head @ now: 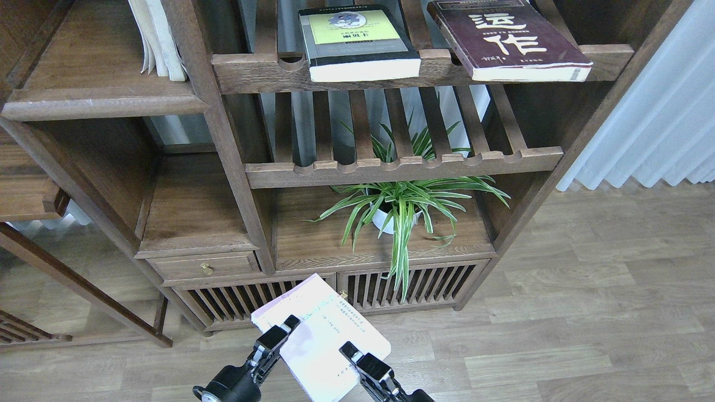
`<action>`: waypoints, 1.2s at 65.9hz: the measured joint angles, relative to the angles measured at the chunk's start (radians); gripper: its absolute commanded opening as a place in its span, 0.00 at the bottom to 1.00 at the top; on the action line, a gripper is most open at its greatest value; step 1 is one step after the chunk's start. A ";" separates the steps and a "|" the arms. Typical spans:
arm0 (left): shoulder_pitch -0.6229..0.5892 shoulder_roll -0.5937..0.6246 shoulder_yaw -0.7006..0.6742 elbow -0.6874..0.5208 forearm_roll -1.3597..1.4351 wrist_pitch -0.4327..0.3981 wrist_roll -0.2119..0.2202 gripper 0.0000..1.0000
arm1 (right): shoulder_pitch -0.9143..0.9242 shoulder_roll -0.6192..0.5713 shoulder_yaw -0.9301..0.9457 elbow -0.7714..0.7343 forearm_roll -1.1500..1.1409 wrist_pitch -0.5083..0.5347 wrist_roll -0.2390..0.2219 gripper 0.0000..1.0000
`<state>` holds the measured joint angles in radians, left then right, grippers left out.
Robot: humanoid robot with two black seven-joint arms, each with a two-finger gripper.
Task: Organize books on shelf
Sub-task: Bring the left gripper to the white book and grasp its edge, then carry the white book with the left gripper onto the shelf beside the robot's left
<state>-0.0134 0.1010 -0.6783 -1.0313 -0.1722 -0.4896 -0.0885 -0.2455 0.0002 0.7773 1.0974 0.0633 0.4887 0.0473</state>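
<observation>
The pale lilac-pink book (327, 335) hangs low over the floor at bottom centre, between my two grippers. My right gripper (357, 357) lies over its lower right edge and seems clamped on it. My left gripper (276, 338) rests on its left edge; its fingers cannot be told apart. The thick black book with a yellow-green panel (357, 42) and the maroon book with white characters (508, 39) lie flat on the top slatted shelf. The solid shelf (100, 103) with a scuffed lip is at upper left.
Thin cream-white books (159, 39) stand upright on the solid shelf's right end. A spider plant in a white pot (396, 209) sits in the lower compartment. A slatted middle shelf (402, 164), a small drawer (204, 265), white curtains (659, 111) and wood floor surround.
</observation>
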 measured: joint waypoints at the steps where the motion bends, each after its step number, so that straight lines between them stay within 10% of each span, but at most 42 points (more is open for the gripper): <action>1: 0.001 0.000 0.000 0.000 0.000 0.000 0.000 0.08 | 0.000 0.000 0.000 0.000 0.000 0.000 0.000 0.26; 6: 0.004 0.000 0.000 -0.004 -0.002 0.000 -0.003 0.07 | 0.000 0.000 0.000 0.000 0.000 0.000 0.000 0.51; 11: 0.007 0.003 -0.004 -0.010 -0.004 0.000 -0.003 0.07 | 0.000 0.000 0.000 0.002 -0.001 0.000 0.001 1.00; 58: 0.019 0.453 -0.320 -0.351 -0.076 0.001 0.009 0.06 | 0.002 0.000 0.001 -0.014 -0.083 0.000 0.002 1.00; 79: -0.205 0.648 -0.425 -0.354 -0.104 0.001 -0.001 0.07 | 0.006 0.000 -0.004 -0.041 -0.084 0.000 0.002 1.00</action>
<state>-0.2186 0.7491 -1.1029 -1.3848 -0.2761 -0.4887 -0.0898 -0.2399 0.0000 0.7732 1.0567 -0.0210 0.4888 0.0490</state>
